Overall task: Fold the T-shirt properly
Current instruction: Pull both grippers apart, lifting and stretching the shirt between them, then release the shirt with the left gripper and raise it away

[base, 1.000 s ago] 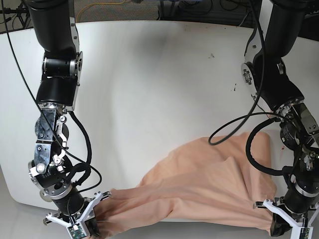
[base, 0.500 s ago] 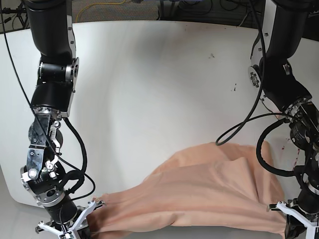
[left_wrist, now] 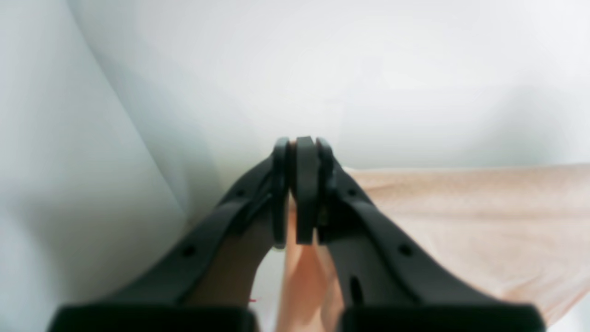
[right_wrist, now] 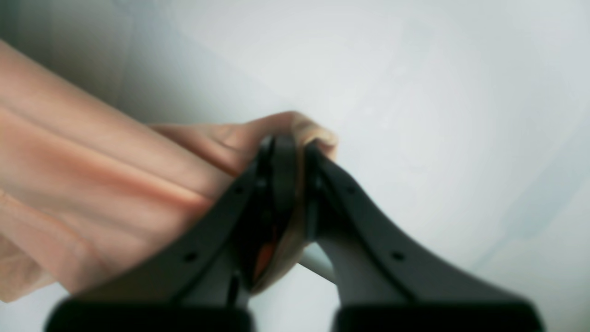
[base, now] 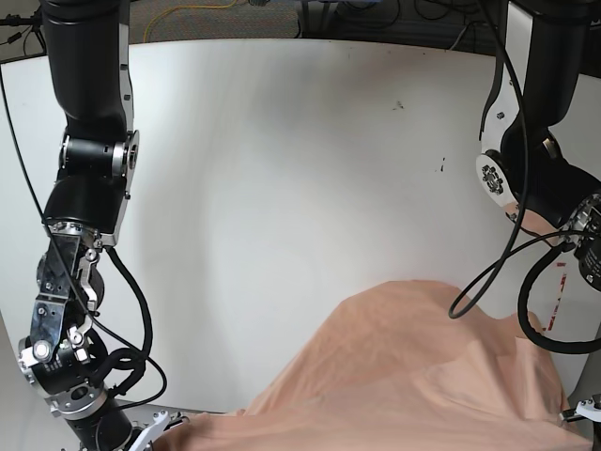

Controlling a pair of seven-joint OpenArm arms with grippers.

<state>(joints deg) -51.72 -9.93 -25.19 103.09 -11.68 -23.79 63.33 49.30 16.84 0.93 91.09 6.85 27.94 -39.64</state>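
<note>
My jaws on the left gripper (left_wrist: pixel 302 184) are pinched tight on the T-shirt (base: pixel 413 376); in the left wrist view a strip of peach cloth runs down betw. the black fingers (left_wrist: pixel 281 184), and the rest of the fabric spreads off to the right of them, taut w/ a straight upper edge; the white surface (left_wrist: pixel 322 69) fills everything behind; view is soft, so I can't tell which part of the shirt I've got there.

My right gripper (right_wrist: pixel 288 170) is likewise clamped on the shirt; in the right wrist view a bunched fold of peach cloth pokes up over the fingertips (right_wrist: pixel 281 161) and hangs betw. the jaws; the cloth streams away to the left in long ridged folds; white surface to the right and behind.

In the base view the T-shirt sits at the near edge of the surface (base: pixel 282 188), on the view's right half; it's stretched low and wide, from approx. the bottom centre across to the bottom right corner, w/ a rounded hump at its far side and a few creases fanning toward the near edge; both grippers are mostly cut off by the bottom of that view, only white bits showing at the lower left and lower right; a black cable (base: pixel 488 272) from my left arm loops just over the shirt's far edge.
</note>
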